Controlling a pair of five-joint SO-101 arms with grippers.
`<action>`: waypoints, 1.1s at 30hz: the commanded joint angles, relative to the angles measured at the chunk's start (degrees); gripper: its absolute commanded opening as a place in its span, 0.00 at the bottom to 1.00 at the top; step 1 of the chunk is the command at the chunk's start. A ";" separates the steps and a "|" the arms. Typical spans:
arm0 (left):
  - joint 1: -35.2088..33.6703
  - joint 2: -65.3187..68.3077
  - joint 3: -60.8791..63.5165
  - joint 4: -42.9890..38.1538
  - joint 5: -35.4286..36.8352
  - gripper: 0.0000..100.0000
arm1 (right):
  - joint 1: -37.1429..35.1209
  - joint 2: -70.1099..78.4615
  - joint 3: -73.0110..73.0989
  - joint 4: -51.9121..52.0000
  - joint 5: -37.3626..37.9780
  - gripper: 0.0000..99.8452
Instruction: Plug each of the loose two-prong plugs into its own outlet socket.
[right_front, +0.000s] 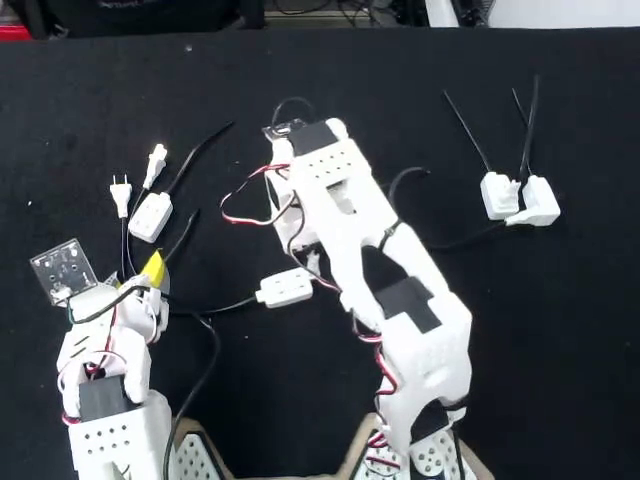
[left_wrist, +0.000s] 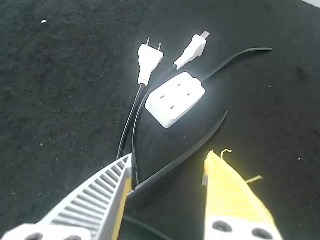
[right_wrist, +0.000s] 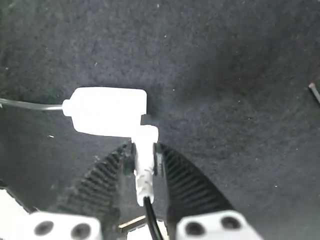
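Even overhead light falls on your black cloth (right_front: 420, 90), which swallows shadows. The sockets (right_front: 497, 195) at three o'clock in the high view glare, and the right wrist view's socket block (right_wrist: 107, 111) washes out.

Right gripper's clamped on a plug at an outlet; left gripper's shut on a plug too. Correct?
Not quite. The left gripper is open and holds nothing, as the left wrist view shows. The right gripper is indeed clamped on a plug at an outlet.
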 joint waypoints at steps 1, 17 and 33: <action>-0.57 -0.44 -0.75 -0.79 0.44 0.23 | 0.70 -2.68 -2.42 1.76 -0.70 0.01; -0.57 -0.44 -0.92 -0.53 0.44 0.23 | -2.99 1.98 -2.86 1.76 -2.29 0.01; -0.57 -0.44 -1.01 -0.53 0.44 0.23 | -3.25 2.68 -2.51 0.88 -2.11 0.01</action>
